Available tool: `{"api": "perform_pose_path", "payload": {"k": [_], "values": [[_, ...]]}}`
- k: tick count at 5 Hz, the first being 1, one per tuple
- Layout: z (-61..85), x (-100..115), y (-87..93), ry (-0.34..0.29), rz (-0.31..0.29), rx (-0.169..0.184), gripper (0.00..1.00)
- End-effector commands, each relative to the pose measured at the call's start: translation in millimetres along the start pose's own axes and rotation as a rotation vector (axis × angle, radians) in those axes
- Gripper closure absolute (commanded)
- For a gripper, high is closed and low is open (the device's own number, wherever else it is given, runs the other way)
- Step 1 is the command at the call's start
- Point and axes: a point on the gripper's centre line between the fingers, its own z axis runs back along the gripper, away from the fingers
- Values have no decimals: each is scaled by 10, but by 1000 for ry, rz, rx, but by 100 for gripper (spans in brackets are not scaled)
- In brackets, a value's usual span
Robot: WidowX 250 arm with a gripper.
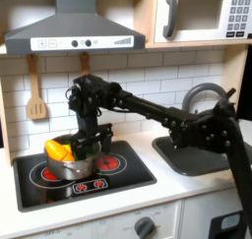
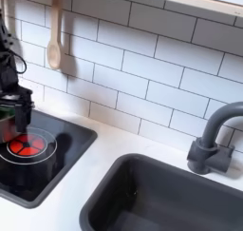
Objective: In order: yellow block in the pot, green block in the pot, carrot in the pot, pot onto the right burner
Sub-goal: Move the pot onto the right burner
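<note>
The shiny steel pot (image 1: pixel 69 168) stands on the left red-ringed burner of the black cooktop (image 1: pixel 133 178). Inside it lie the yellow block (image 1: pixel 53 147) and the orange carrot (image 1: pixel 63 155), close together. The green block shows beside my gripper. My gripper (image 1: pixel 88 145) hangs low over the pot's right rim, fingers pointing down; whether it grips the rim is unclear. The right burner (image 1: pixel 106 163) is bare. In the second exterior view the gripper (image 2: pixel 9 104) sits at the left edge, above and left of the right burner (image 2: pixel 28 147), with a patch of green beneath it.
A wooden spoon (image 1: pixel 35 93) hangs on the tiled wall behind the cooktop. A dark sink (image 2: pixel 166 197) with a grey faucet (image 2: pixel 214 135) lies to the right in both exterior views. A range hood (image 1: pixel 74 27) and microwave (image 1: pixel 202 15) hang overhead.
</note>
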Motion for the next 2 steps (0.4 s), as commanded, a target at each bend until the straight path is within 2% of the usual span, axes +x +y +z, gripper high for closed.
{"api": "perform_pose_path", "payload": {"k": [1, 2], "values": [[-92, -13, -26, 19, -83, 1, 24], [-78, -62, -33, 30, -86, 0, 100]]}}
